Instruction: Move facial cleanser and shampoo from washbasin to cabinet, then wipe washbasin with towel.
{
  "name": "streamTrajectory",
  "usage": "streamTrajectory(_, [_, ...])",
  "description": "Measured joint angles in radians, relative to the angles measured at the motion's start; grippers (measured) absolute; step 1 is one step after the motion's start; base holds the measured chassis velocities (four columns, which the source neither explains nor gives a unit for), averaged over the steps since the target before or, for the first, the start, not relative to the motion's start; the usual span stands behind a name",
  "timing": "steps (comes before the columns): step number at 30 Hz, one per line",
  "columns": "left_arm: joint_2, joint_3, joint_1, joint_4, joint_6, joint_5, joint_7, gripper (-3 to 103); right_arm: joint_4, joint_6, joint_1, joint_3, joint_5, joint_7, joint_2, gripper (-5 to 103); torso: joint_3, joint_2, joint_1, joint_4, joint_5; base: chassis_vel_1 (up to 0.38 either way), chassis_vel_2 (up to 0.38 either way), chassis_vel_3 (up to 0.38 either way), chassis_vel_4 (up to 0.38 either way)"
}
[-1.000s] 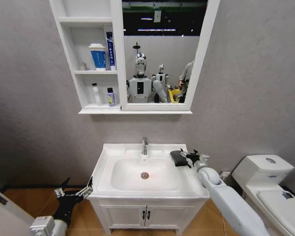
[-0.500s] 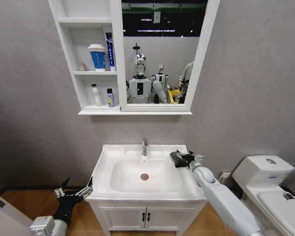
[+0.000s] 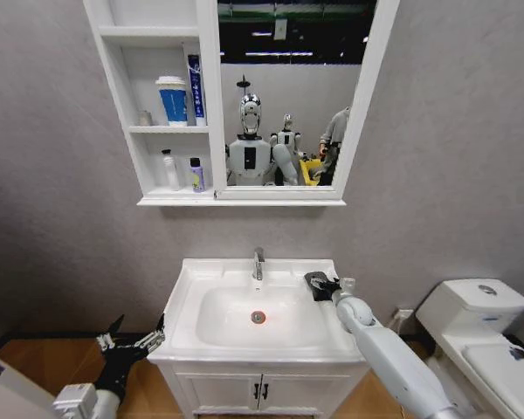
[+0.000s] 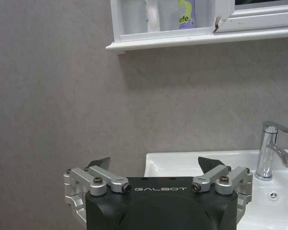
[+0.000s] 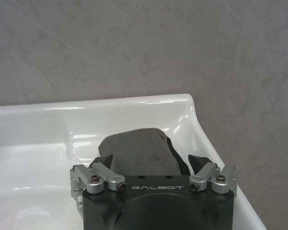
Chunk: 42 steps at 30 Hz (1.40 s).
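Right wrist view: GALBOT-marked right pincer (image 5: pixel 151 160) straddles towel (image 5: pixel 137 149) on washbasin (image 5: pixel 33 139)

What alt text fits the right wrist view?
The right claw, open, straddles the dark grey towel lying on the back corner of the white washbasin, beside a grey wall.

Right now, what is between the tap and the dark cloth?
Bare white sink top, seen from the head view: nothing between the tap and the cloth by the right gripper.
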Motion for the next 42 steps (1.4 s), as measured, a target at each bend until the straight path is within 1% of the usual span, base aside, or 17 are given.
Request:
streamTrajectory(3, [0.000,0.000,0.000,0.000,0.000,0.000,0.000,100,-0.020,-0.004,0.004,-0.007,-0.011,-0.011,0.007,74,0.000,0.000,0.000,0.0000,0.0002,0.000,0.000,0.000,0.000])
streamTrajectory(4, [0.000,0.000,0.000,0.000,0.000,0.000,0.000,100,-0.020,-0.004,0.004,-0.007,-0.011,-0.011,0.007,74,0.000,0.000,0.000,0.0000,0.0002,0.000,0.000,0.000,0.000])
streamTrajectory(5, [0.000,0.000,0.000,0.000,0.000,0.000,0.000,100,-0.028,-0.005,0.011,-0.010,-0.015,-0.017,0.009,68,0.000,0.000,0.000,0.0000,0.0001,0.000,0.000,0.000,0.000])
streamTrajectory(7, [0.000,0.000,0.000,0.000,0.000,0.000,0.000,100,-0.031,-0.007,0.016,-0.013,-0.015,-0.019,0.010,68,0.000,0.000,0.000,0.0000,0.0001,0.000,0.000,0.000,0.000])
streamTrajectory(10, [0.000,0.000,0.000,0.000,0.000,0.000,0.000,100,-0.051,-0.015,0.032,-0.028,-0.018,-0.033,0.012,52,0.000,0.000,0.000,0.0001,0.0000,0.000,0.000,0.000,0.000])
streamTrajectory(11, [0.000,0.000,0.000,0.000,0.000,0.000,0.000,100,-0.051,-0.015,0.032,-0.028,-0.018,-0.033,0.012,52,0.000,0.000,0.000,0.0001,0.0000,0.000,0.000,0.000,0.000])
streamTrajectory(14, [0.000,0.000,0.000,0.000,0.000,0.000,0.000,100,-0.074,-0.020,0.044,-0.042,-0.027,-0.043,0.020,36,0.000,0.000,0.000,0.0001,-0.0001,0.000,0.000,0.000,0.000])
streamTrajectory(15, [0.000,0.000,0.000,0.000,0.000,0.000,0.000,100,-0.074,-0.020,0.044,-0.042,-0.027,-0.043,0.020,36,0.000,0.000,0.000,0.0001,-0.0001,0.000,0.000,0.000,0.000])
streamTrajectory(17, [0.000,0.000,0.000,0.000,0.000,0.000,0.000,100,-0.077,-0.021,0.042,-0.043,-0.026,-0.045,0.024,25,0.000,0.000,0.000,0.0001,-0.0002,0.000,0.000,0.000,0.000])
streamTrajectory(18, [0.000,0.000,0.000,0.000,0.000,0.000,0.000,100,-0.077,-0.021,0.042,-0.043,-0.026,-0.045,0.024,25,0.000,0.000,0.000,0.0001,-0.0002,0.000,0.000,0.000,0.000])
streamTrajectory(20, [0.000,0.000,0.000,0.000,0.000,0.000,0.000,100,-0.075,-0.020,0.035,-0.040,-0.026,-0.045,0.025,14,0.000,0.000,0.000,0.0001,-0.0001,0.000,0.000,0.000,0.000])
streamTrajectory(21, [0.000,0.000,0.000,0.000,0.000,0.000,0.000,100,-0.075,-0.020,0.035,-0.040,-0.026,-0.045,0.025,14,0.000,0.000,0.000,0.0001,-0.0001,0.000,0.000,0.000,0.000])
streamTrajectory(24, [0.000,0.000,0.000,0.000,0.000,0.000,0.000,100,-0.038,-0.021,0.017,-0.026,-0.012,-0.033,0.015,2,0.000,0.000,0.000,0.0002,0.0003,0.000,0.000,0.000,0.000])
streamTrajectory(29, [0.000,0.000,0.000,0.000,0.000,0.000,0.000,100,0.043,-0.023,-0.018,-0.004,-0.001,-0.012,-0.010,2,0.000,0.000,0.000,0.0000,0.0004,0.000,0.000,0.000,0.000])
streamTrajectory(34, [0.000,0.000,0.000,0.000,0.000,0.000,0.000,100,0.297,-0.079,-0.091,-0.039,0.117,0.102,-0.055,2,0.000,0.000,0.000,0.0001,-0.0001,0.000,0.000,0.000,0.000])
streamTrajectory(37, [0.000,0.000,0.000,0.000,0.000,0.000,0.000,100,0.342,-0.095,-0.127,-0.079,0.111,0.123,-0.057,2,0.000,0.000,0.000,0.0003,-0.0001,0.000,0.000,0.000,0.000])
streamTrajectory(42, [0.000,0.000,0.000,0.000,0.000,0.000,0.000,100,0.279,-0.102,-0.148,-0.128,0.073,0.125,-0.031,2,0.000,0.000,0.000,0.0000,0.0001,0.000,0.000,0.000,0.000])
